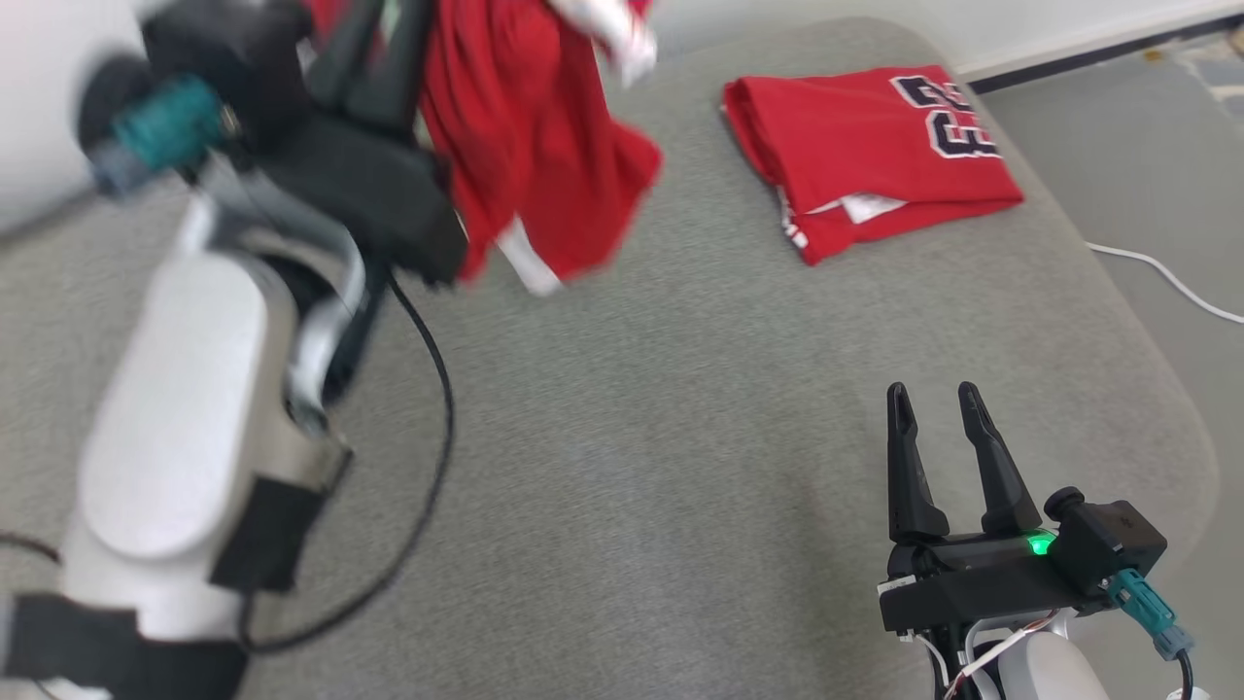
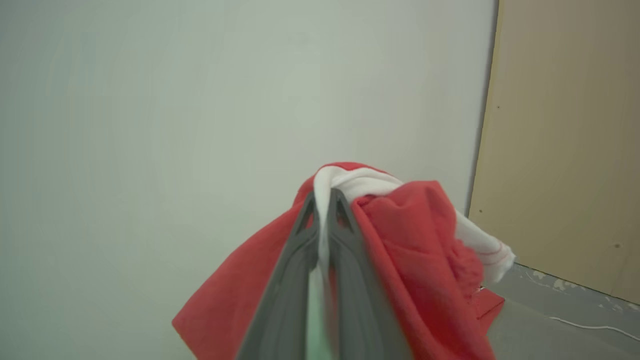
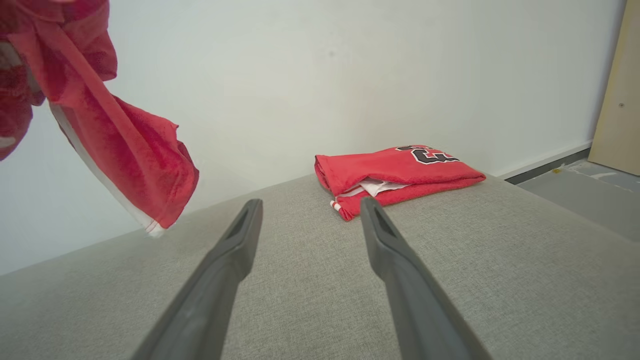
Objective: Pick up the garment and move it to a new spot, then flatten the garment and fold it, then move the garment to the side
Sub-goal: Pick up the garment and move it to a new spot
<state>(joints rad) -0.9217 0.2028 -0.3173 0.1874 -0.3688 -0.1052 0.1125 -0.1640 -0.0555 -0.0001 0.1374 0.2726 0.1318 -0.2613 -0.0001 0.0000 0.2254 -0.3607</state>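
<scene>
Carrying looks like the step in hand. Left gripper (image 1: 374, 58) is clamped tight on the garment (image 1: 530, 146), with a white-trimmed edge pinched between its fingers (image 2: 305, 235). The cloth is bunched and hangs free above the far-left part of the grey worktop (image 1: 632, 437), lowest corner clear of the surface. Right gripper (image 1: 935, 394) sits near-right just over the worktop, jaws spread wide, holding nothing. A folded red jersey (image 1: 875, 146) lies far right, well apart from the hanging one. To do this well, aim for the bare middle, away from the folded jersey, so there's room to spread. Lower until the hem touches first, then draw back toward the robot so the cloth lays out instead of piling. The grip is on one bunched edge, so expect twist; the right gripper should probably take a second corner before any release. Head view is blurred around the left arm, but the left wrist view shows which part of the garment is pinched.
</scene>
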